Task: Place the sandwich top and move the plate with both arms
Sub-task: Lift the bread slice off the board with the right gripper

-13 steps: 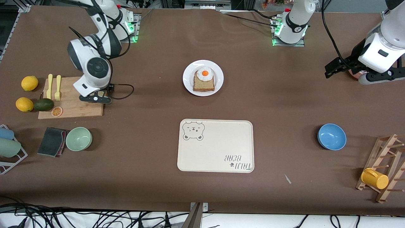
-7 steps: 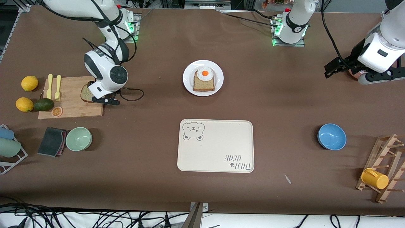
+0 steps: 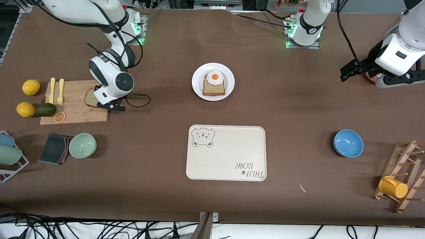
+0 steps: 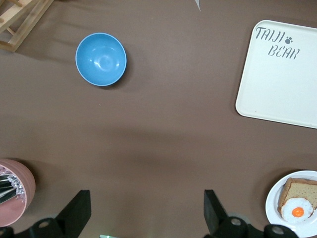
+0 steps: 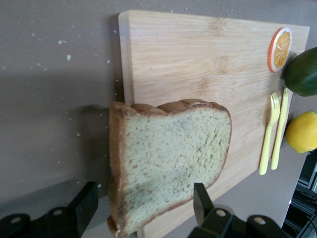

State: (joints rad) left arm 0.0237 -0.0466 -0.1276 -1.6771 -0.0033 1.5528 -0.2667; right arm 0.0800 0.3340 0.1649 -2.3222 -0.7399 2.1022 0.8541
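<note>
The sandwich top [image 3: 89, 97], a plain brown slice [image 5: 168, 153], lies on the cutting board [image 3: 74, 113], overhanging the board's edge that faces the table's middle. My right gripper [image 3: 107, 105] is low over it, open. In the right wrist view its fingers [image 5: 84, 206] straddle the slice's overhanging part with gaps on both sides [image 5: 143, 203]. The white plate [image 3: 197, 74] sits mid-table, carrying a bread slice with a fried egg [image 3: 214, 83]. My left gripper [image 3: 347, 73] waits open [image 4: 147, 208] in the air at the left arm's end of the table.
The cream bear tray [image 3: 225, 152] lies nearer the front camera than the plate. The board has a yellow knife and fork on it and two lemons [image 3: 31, 87] and an avocado [image 3: 45, 109] beside it. A green bowl [image 3: 82, 145], a blue bowl [image 3: 348, 143], a pink cup [image 4: 17, 191] and a rack with a yellow mug [image 3: 393, 187] stand around.
My right hand has shifted from over the board toward its edge on the table's middle side, uncovering the slice. Its fingers have narrowed slightly. The left arm has not moved.
</note>
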